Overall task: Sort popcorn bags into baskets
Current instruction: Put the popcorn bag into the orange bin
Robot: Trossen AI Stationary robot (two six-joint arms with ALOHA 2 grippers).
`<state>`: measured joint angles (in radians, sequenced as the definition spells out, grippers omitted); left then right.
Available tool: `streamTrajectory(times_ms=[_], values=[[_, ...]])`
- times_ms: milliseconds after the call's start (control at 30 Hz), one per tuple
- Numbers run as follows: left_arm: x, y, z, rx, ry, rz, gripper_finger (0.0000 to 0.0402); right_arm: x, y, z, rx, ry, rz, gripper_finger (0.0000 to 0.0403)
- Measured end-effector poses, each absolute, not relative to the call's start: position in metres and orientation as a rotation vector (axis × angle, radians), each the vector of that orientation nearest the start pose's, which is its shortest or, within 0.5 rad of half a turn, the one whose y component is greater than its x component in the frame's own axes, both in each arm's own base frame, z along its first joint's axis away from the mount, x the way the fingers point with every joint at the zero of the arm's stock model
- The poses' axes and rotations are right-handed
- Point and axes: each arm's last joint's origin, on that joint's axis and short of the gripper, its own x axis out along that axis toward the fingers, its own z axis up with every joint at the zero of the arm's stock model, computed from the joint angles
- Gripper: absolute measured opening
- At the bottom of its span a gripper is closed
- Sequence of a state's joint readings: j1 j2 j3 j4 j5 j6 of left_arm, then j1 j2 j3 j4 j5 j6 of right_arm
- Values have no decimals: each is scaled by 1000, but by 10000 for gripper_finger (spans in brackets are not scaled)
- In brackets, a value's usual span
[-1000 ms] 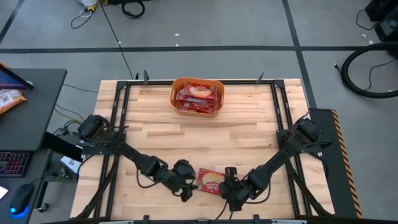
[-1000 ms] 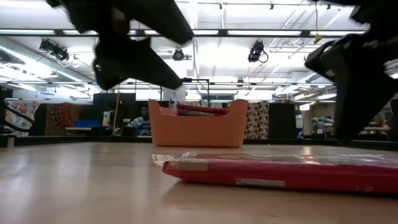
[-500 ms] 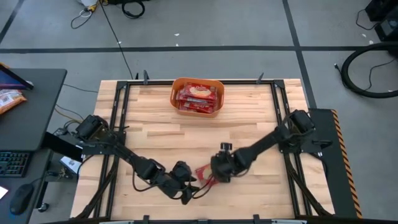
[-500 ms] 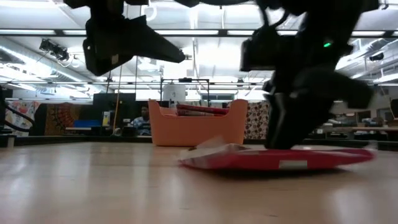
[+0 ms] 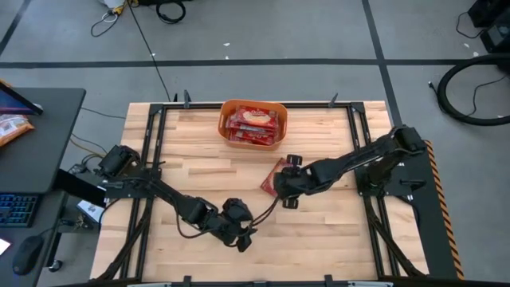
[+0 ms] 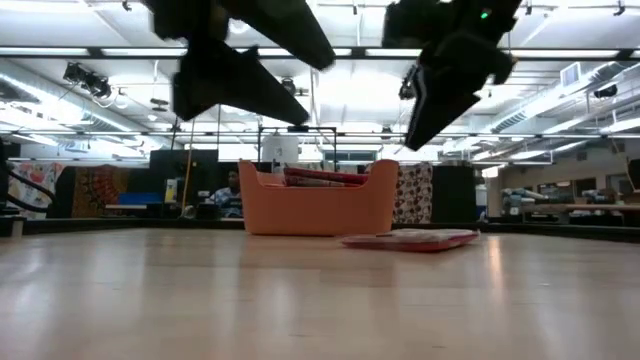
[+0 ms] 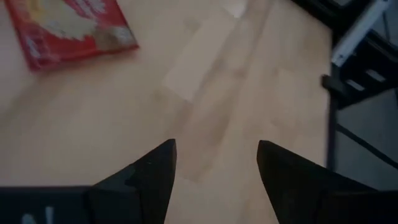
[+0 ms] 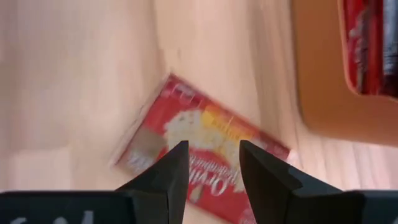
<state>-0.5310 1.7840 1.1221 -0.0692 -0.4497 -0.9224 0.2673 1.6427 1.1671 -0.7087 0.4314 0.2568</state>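
One red popcorn bag [image 5: 273,176] lies flat on the wood in the middle of the table, a little to the near side of the orange basket [image 5: 231,137]. The low view shows the same bag [image 6: 410,240] resting on its broad face. Several more red packets [image 5: 253,121] lie inside the basket. My right gripper [image 5: 285,190] hangs open above the near right part of the bag, with its fingers apart over the bag [image 8: 205,130] in the right wrist view. My left gripper [image 5: 243,237] is open near the table's near edge, well clear of the bag [image 7: 68,25].
The basket stands at the middle of the far edge, its wall [image 8: 323,93] close beyond the bag. Black frame rails [image 5: 155,151] run along the table's left and right sides. Bare wood [image 5: 319,231] lies on the near right side.
My right gripper travelled from the near edge toward the basket, taking the popcorn bag with it. The bag now lies flat mid-table, closer to the basket, and the gripper has risen clear above it. My left gripper stayed by the near edge.
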Motion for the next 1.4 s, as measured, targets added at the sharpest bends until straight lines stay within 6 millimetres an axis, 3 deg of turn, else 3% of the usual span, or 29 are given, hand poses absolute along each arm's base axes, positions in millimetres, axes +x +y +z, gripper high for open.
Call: streamTrajectory(times_ms=[233,467,733,967,1400], values=[[343,-148,193,-533,636,295,228,285,68,228,-163,1175,-300,146],[356,-115,192,-522,638,353,228,261,62,190,-161,1172,-275,147],[361,-76,187,-551,696,449,228,247,58,157,-323,1224,-166,147],[363,-64,186,-539,741,404,228,246,55,148,-495,1190,-59,147],[364,-62,186,-523,740,403,228,244,31,128,-547,1138,-52,147]])
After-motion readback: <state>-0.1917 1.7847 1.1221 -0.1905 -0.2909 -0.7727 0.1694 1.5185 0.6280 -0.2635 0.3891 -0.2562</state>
